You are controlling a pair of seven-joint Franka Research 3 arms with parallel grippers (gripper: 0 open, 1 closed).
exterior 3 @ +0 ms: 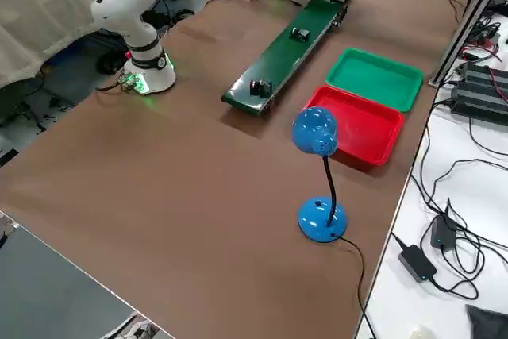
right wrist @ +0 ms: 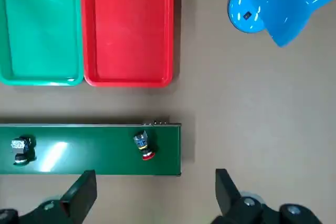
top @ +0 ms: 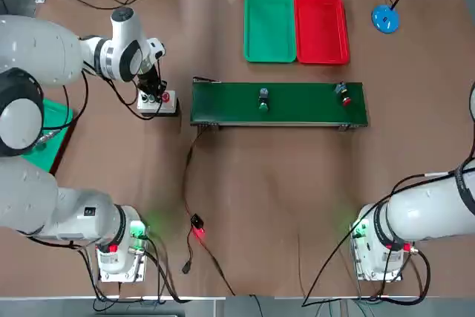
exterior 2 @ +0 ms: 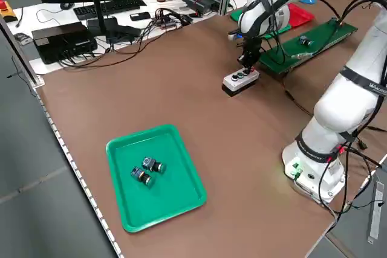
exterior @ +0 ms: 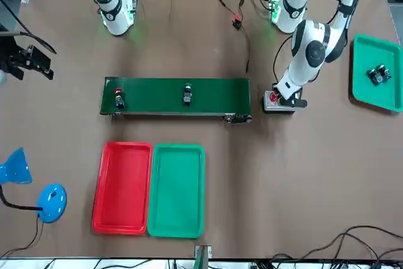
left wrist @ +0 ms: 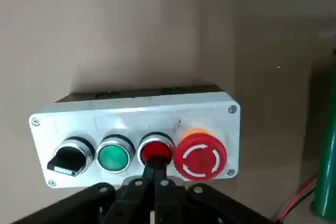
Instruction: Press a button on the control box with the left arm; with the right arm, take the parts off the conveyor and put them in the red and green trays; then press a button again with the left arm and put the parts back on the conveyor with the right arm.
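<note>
We see 2 large white arms built of rounded segments; the left arm (top: pixel 44 57) fills the left side of the top view, the right arm (top: pixel 430 213) the lower right; grey rings mark the joints, clearest on the left arm in the front view's upper right; black cables loop along both arms and trail from the bases; each base (top: pixel 119 254) is white, glows green, and shows small red marks; the left gripper (left wrist: pixel 155 182) is black with small screw heads; the right gripper (right wrist: pixel 152 192) has dark grey fingers (right wrist: pixel 81 192).
</note>
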